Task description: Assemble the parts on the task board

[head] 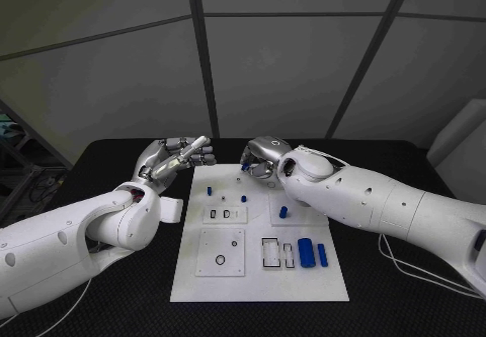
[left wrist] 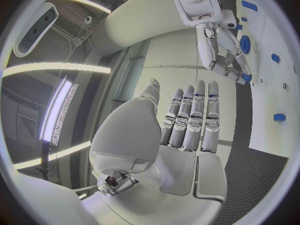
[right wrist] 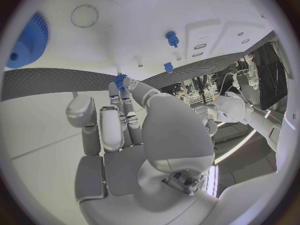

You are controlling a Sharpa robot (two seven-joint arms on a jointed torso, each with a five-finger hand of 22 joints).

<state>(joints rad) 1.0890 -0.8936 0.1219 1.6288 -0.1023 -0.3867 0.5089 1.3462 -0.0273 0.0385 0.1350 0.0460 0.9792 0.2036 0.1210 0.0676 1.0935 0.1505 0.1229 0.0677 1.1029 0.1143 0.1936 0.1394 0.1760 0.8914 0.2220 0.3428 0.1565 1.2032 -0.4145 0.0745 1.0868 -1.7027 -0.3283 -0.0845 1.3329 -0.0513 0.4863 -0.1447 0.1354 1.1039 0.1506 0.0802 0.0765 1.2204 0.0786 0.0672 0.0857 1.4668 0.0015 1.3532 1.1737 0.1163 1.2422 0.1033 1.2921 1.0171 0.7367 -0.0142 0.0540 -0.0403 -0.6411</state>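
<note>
On the black table (head: pixel 112 295), right hand (right wrist: pixel 134 110) pinches a blue part (right wrist: pixel 120 80).

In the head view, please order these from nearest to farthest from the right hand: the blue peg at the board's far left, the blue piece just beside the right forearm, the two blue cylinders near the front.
1. Blue peg, far left part of the board, nearest the right hand.
2. Blue piece, mid-board beside the right forearm.
3. Two blue cylinders, front right, farthest.

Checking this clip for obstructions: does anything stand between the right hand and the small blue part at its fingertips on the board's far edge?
Nothing visible does. The right hand already has its fingertips on the small blue part at the far edge of the task board. The left hand is off the board's far left corner, apart from it.
</note>
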